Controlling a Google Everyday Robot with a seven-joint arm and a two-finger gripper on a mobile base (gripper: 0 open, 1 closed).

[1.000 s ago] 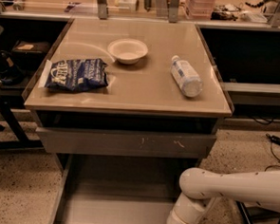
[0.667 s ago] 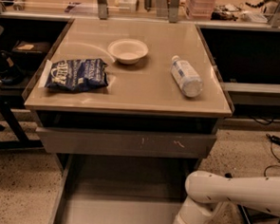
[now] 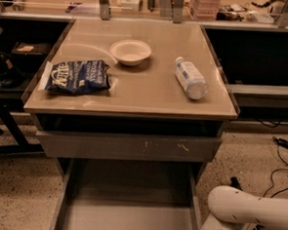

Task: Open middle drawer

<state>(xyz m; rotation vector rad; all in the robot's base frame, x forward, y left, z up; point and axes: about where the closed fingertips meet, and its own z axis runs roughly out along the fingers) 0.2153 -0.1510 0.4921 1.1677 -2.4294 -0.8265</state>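
Camera view of a beige, flat-topped cabinet table [image 3: 135, 94] with stacked grey drawer fronts, seen from above and in front. On the tabletop we see a small round white bowl [image 3: 130, 51] near the centre rear, a crinkled dark blue snack bag [image 3: 78, 76] lying flat toward the left edge, and a clear plastic bottle [image 3: 190, 78] lying on its side toward the right edge; the three are well apart from one another. Directly under the top, below a dark gap, runs the grey drawer front with pale scratch marks [image 3: 127, 146]. Beneath it the wide, shallow grey middle drawer [image 3: 128, 211] stands open, extended toward the camera; we see its bare floor and both side walls, while its front lies beyond the lower edge of the view. The robot's white arm [image 3: 248, 209] enters at the lower right, just beside the drawer's right wall, and bends downward out of view. The gripper lies past the bottom edge, below that arm segment, so we cannot tell how the claw is set. Black cables [image 3: 277, 166] trail over the speckled floor [image 3: 16, 197] at the right.
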